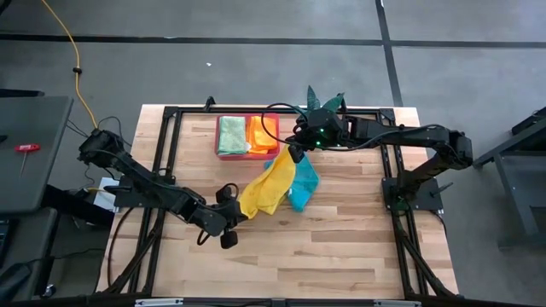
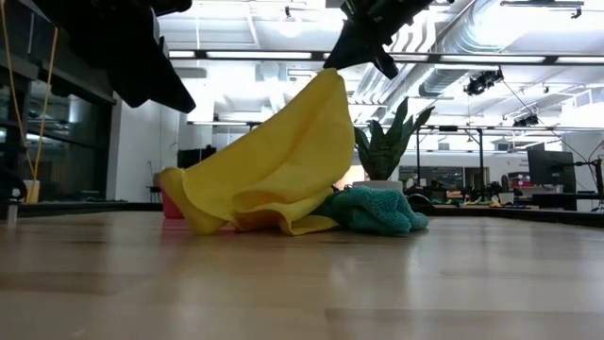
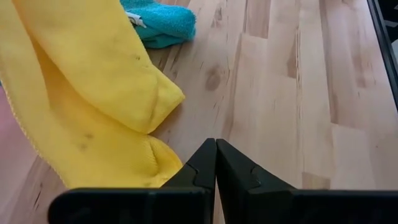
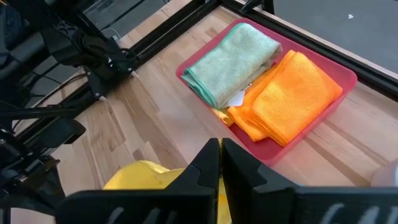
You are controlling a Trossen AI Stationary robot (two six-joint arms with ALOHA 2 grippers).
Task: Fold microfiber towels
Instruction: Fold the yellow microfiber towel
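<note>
We are finding the left pincer (image 1: 229, 241) hovering low with its jaws pressed together and empty, just beside the trailing end of the soft yellow microfiber towel (image 1: 266, 188) that is draping from the wooden plank surface (image 1: 341, 247) up to the right pincer (image 1: 296, 154), which is clamping its raised corner. A crumpled fluffy teal towel (image 1: 303, 189) is lying against it, unfolded. Folded light green (image 4: 231, 59) and orange (image 4: 288, 93) cloths are already resting in the rigid pink tray (image 4: 323, 115); we judge at least three done.
</note>
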